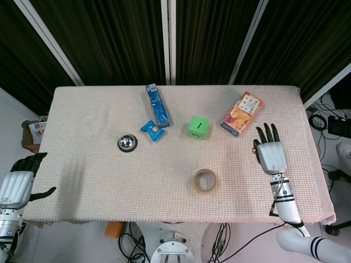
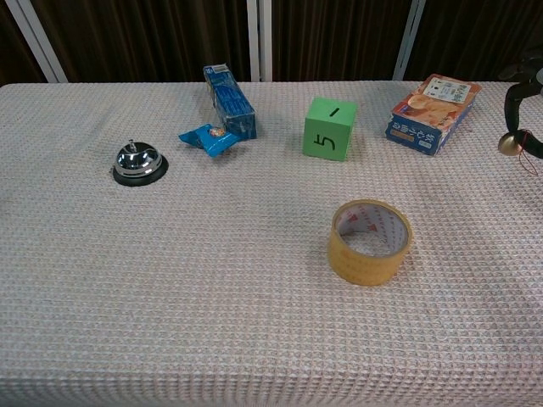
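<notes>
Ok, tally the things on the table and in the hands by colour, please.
Blue: 2, box and packet
Green: 1, cube
Orange: 1, box
Silver: 1, desk bell
Tan: 1, tape
Gold: 1, small bell in right hand
Total: 7

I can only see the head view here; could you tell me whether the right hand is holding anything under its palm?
Observer: Yes. In the chest view the right hand pinches a small brass bell between its fingers.
Operator: Thank you. Is anything attached to it?
Observer: A red thread loops out from the bell on the side toward the table edge.
Operator: And does the tape roll show any marking inside?
Observer: The tape roll has red print on its inner core, which is visible only from the chest view.
</notes>
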`<state>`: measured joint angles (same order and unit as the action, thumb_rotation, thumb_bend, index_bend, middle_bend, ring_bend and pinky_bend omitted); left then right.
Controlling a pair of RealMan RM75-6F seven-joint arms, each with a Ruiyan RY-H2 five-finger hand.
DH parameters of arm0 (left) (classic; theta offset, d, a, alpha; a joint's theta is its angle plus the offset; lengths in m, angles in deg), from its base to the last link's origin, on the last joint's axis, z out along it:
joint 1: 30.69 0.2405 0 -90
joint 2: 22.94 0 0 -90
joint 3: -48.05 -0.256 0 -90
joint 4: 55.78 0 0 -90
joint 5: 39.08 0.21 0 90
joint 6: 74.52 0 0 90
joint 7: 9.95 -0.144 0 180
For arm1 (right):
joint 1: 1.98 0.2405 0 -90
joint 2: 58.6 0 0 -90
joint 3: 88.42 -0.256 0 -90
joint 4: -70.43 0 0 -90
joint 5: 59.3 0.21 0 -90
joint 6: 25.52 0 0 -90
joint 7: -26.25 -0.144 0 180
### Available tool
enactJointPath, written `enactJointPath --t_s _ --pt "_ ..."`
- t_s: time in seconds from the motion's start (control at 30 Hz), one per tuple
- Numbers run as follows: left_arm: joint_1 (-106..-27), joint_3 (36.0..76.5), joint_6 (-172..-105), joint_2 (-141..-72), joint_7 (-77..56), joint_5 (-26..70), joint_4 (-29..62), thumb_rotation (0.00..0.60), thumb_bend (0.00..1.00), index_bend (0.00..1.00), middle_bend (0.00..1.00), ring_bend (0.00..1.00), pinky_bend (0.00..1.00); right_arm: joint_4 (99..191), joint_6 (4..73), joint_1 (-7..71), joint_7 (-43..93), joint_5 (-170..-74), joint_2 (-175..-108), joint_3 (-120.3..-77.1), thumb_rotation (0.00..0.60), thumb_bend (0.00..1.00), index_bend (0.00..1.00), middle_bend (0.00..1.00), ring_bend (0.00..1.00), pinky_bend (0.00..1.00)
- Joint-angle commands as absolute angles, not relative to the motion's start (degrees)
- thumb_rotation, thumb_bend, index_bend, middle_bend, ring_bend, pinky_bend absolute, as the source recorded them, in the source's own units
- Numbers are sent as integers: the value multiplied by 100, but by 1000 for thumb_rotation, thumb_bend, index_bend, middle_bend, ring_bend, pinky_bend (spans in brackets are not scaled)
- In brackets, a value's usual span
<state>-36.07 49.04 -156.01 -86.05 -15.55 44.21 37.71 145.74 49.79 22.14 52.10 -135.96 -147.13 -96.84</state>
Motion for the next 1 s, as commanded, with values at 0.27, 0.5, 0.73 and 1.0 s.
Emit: enactJointPath --t_s 0.27,0.5,0.73,1.0 --pt "-3630 4910 -15545 -8607 -1540 4397 3751 498 130 110 123 132 178 14410 4685 2157 5162 -13384 -14875 -9592 600 401 851 164 0 0" --pt "-3627 4909 -15537 -8613 -1507 4381 3722 494 130 110 123 132 178 14747 4156 2111 4703 -12936 -14735 -9665 600 406 861 166 0 0" --pt "-3632 4900 -15514 -8633 -1492 4379 3698 496 129 110 123 132 178 14203 4808 2123 5218 -13342 -14951 -9696 600 439 901 182 0 0" --pt "-3627 4895 -15515 -8653 -1473 4377 3674 496 130 110 123 132 178 13758 5179 2133 5521 -13821 -15097 -9544 600 441 924 194 0 0"
